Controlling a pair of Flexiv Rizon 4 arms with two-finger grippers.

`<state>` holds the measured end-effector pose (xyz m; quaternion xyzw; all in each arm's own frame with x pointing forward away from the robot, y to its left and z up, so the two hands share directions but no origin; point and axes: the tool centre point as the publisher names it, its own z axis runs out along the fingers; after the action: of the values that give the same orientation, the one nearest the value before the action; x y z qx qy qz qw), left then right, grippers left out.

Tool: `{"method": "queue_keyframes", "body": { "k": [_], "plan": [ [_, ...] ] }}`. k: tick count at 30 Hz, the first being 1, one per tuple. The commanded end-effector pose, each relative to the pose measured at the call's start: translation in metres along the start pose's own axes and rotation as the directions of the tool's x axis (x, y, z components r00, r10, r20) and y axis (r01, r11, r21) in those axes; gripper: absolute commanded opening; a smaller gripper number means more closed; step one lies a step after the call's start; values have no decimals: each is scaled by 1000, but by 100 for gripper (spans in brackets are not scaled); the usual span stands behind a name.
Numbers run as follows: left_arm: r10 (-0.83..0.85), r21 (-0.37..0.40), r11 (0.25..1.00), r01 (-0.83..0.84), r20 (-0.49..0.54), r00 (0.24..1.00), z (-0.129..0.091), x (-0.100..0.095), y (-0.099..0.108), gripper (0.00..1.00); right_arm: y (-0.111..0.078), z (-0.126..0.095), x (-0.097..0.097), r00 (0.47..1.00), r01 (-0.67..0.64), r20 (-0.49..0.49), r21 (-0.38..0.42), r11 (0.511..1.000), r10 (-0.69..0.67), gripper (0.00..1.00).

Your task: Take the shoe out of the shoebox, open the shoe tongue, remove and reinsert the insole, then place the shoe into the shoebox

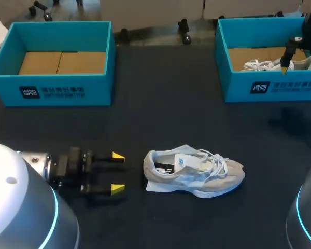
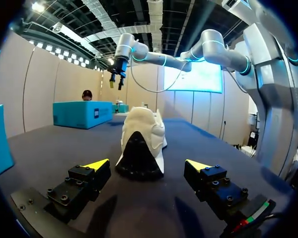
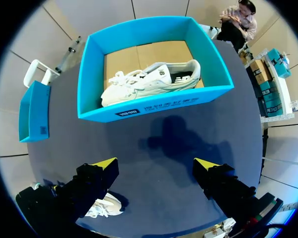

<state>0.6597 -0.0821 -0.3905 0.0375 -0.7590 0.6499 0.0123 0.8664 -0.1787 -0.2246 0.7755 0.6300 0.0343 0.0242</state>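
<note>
One shoe (image 2: 140, 144) fills left wrist view; head view adds a boxed shoe (image 1: 264, 65).

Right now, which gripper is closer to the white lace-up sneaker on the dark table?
Left. The left gripper sits open just beside the heel of the white sneaker. The right gripper hangs far off, above the turquoise cardboard shoebox holding another shoe.

Your arms (image 1: 20, 181) were silver-white with cyan joint rings, left gripper (image 1: 118, 172) and right gripper (image 3: 156, 166) black, screw-studded, yellow-tipped.
</note>
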Motion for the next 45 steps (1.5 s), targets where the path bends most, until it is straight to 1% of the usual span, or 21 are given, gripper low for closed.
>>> {"method": "queue_keyframes", "body": {
  "k": [1, 9, 11, 15, 20, 32, 45],
  "plan": [
    [10, 3, 1000, -10, 7, 1000, 13, -1, 1, 100, 0, 0, 0, 1000, 0, -1, -1, 1000, 0, 100],
    [19, 3, 1000, -20, 8, 1000, 31, -4, 0, 100, 0, 0, 0, 1000, 0, -1, -1, 1000, 0, 100],
    [21, 0, 1000, -21, 9, 1000, 35, -7, 0, 100, 0, 0, 0, 1000, 0, -1, -1, 1000, 0, 100],
    [21, -2, 1000, -21, 10, 1000, 41, -9, 0, 100, 0, 0, 0, 1000, 0, -1, -1, 1000, 0, 100],
    [24, -17, 1000, -25, -20, 999, 48, -13, 2, 100, 0, 0, 0, 1000, 0, -1, -1, 1000, 0, 100],
    [14, -24, 1000, -15, -43, 999, 67, -23, 6, 100, 0, 0, 0, 1000, 0, -1, -1, 1000, 0, 100],
    [11, -26, 1000, -13, -84, 996, 80, -20, 7, 100, 0, 0, 0, 1000, 0, -1, -1, 1000, 0, 100]
  ]
}}
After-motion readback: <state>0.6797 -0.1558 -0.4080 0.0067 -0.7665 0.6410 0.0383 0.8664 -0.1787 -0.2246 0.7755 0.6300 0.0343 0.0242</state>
